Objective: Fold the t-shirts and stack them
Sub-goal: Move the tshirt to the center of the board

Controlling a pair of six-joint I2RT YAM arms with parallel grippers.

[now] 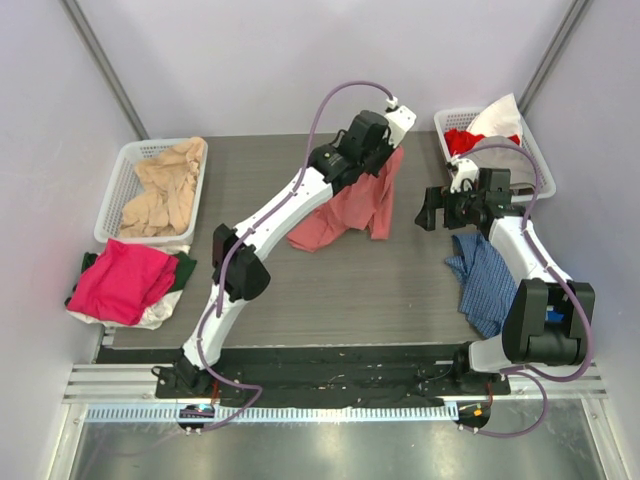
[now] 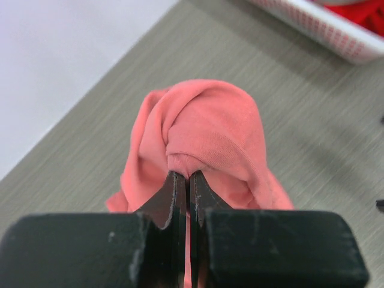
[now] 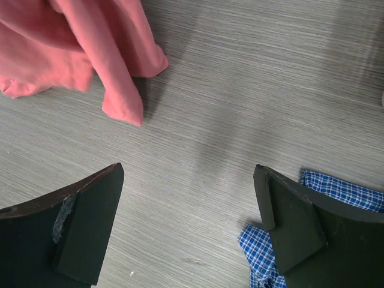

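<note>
Bright, even light — soft shadows on the table (image 3: 252, 72); left tool (image 2: 187, 177) blurred up close.

Top ext. cam: high behind near edge, looks down on whole table (image 1: 400, 290). L wrist cam: close-up, faces salmon t-shirt (image 2: 204, 132) over tabletop. R wrist cam: low, faces table surface; shares that shirt + checked cloth (image 3: 342, 189) w/ top view.

The salmon-red t-shirt (image 1: 350, 210) hangs bunched near centre, its lower end trailing on the surface (image 1: 330, 290); the magenta-pink t-shirt (image 1: 122, 280) lies at nine o'clock.
</note>
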